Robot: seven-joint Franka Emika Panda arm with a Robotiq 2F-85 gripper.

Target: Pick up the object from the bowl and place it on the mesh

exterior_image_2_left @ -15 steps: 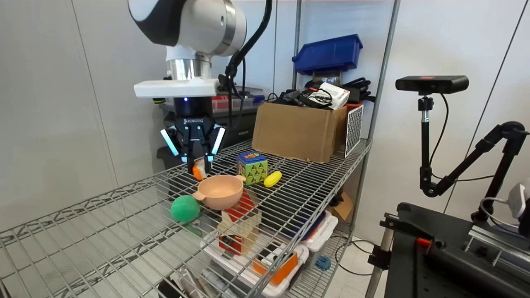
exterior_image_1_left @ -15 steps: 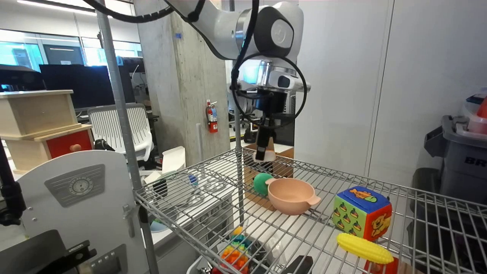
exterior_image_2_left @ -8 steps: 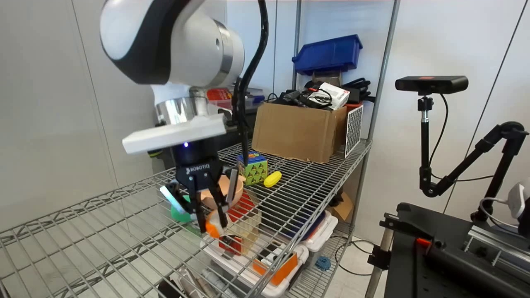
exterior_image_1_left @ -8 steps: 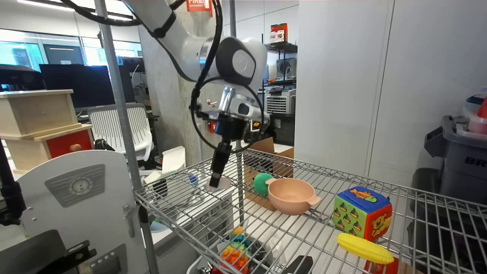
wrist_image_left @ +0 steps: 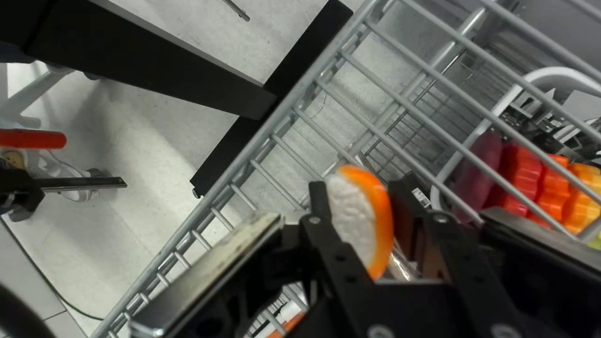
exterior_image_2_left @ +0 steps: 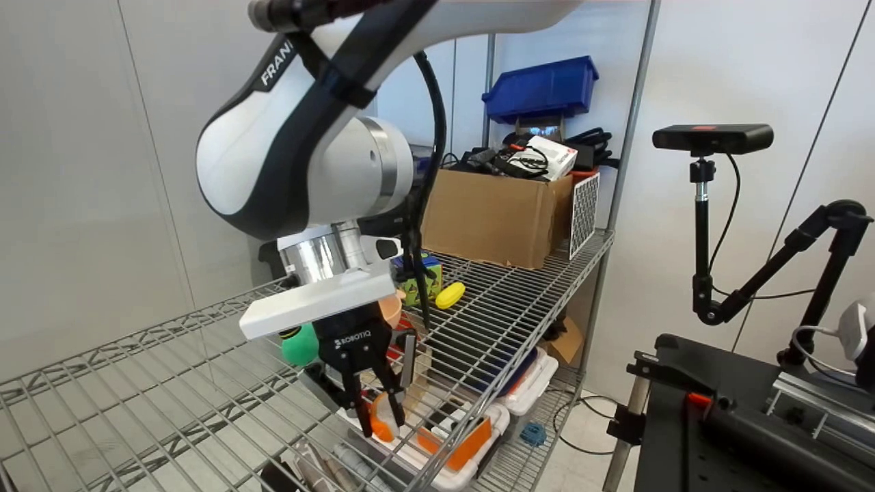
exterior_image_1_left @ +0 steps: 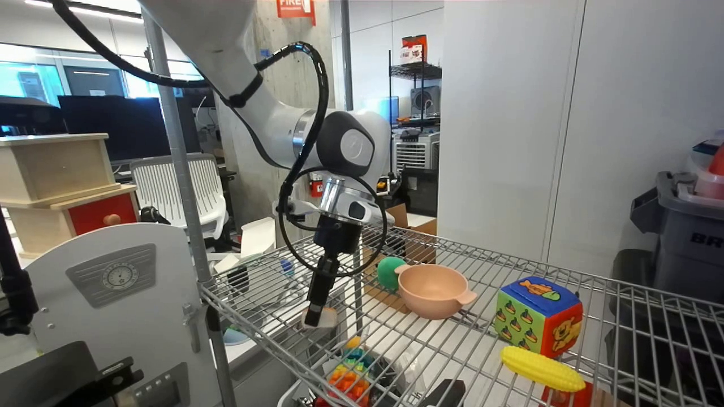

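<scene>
The object, orange on one side and white on the other, sits between my gripper's two fingers in the wrist view point(wrist_image_left: 354, 216). It also shows at the fingertips in both exterior views point(exterior_image_1_left: 327, 318) point(exterior_image_2_left: 381, 420). My gripper point(exterior_image_2_left: 383, 430) is opening around it, tilted and low over the mesh point(exterior_image_1_left: 266, 340); I cannot tell if the object touches the rods. The mesh's edge rail runs beside the fingers in the wrist view point(wrist_image_left: 277, 117). The salmon bowl point(exterior_image_1_left: 421, 302) stands apart from the gripper and looks empty; the arm partly hides it in an exterior view point(exterior_image_2_left: 391, 311).
A green ball point(exterior_image_1_left: 389, 273) lies against the bowl. A multicoloured cube point(exterior_image_1_left: 537, 316) and a yellow corn-like toy point(exterior_image_1_left: 542, 368) lie beyond the bowl. An upright post point(exterior_image_1_left: 180, 164) stands at the shelf corner. A cardboard box point(exterior_image_2_left: 489, 219) stands on the shelf.
My gripper has moved away from above the bowl area, down towards the mesh near the shelf's edge, tilting and carrying the object. The bowl, ball, cube and yellow toy have not moved.
</scene>
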